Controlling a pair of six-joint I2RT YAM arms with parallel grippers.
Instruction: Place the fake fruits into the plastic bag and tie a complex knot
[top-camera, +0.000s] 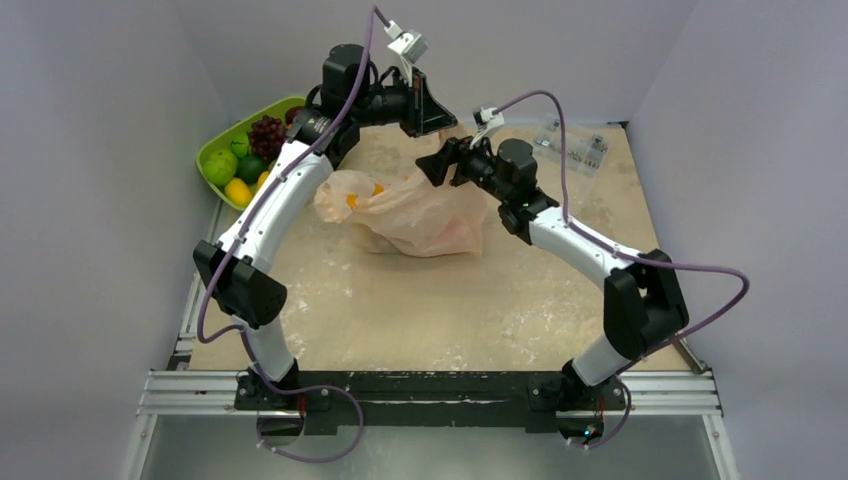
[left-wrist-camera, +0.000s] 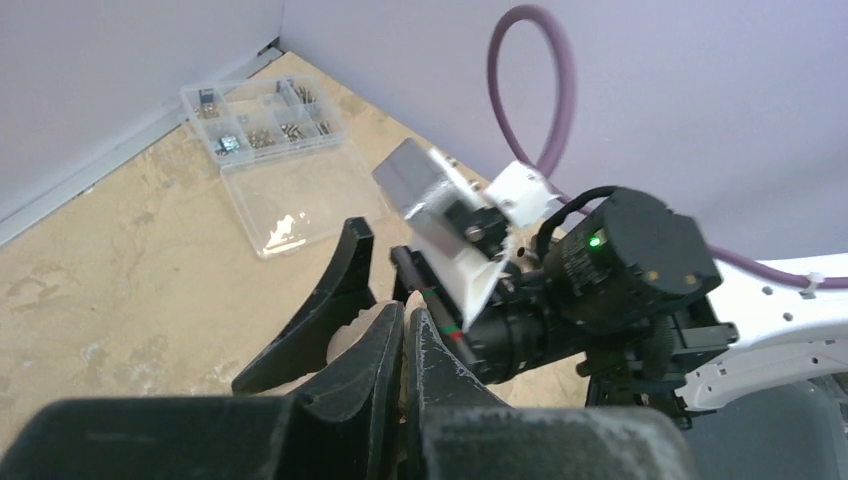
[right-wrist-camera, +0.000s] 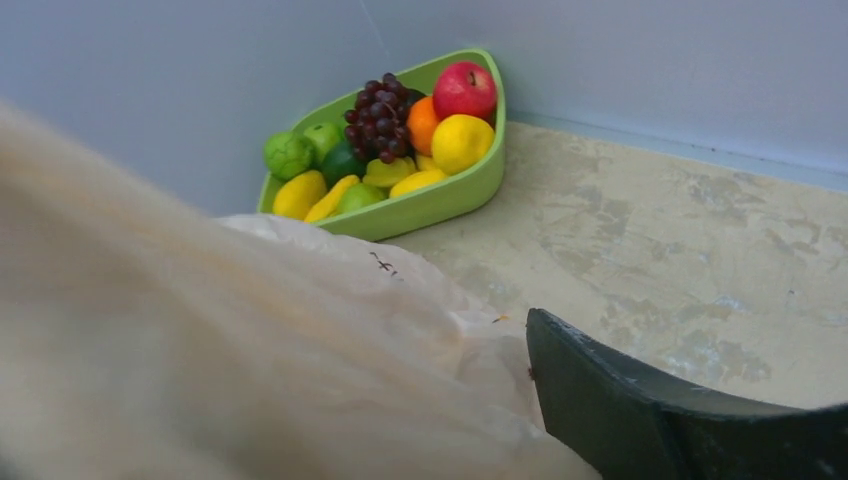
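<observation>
Crinkled peach plastic bag (top-camera: 420, 215) slumped at mid-table, fake fruits (right-wrist-camera: 400, 140) heaped in a lime-green tray (right-wrist-camera: 440, 203) in the far left corner, close beside it, left gripper (left-wrist-camera: 408, 320) raised with jaws pressed together, right gripper (top-camera: 432, 160) spread wide just over the bag's far edge.

Fake fruits (right-wrist-camera: 385, 140), glossy red, orange, yellow and green with one dark purple grape bunch (top-camera: 266, 133), lay heaped in a lime-green tray (right-wrist-camera: 440, 200) at the far left corner; plastic bag (top-camera: 420, 215), translucent peach with orange prints, lay crumpled mid-table.
</observation>
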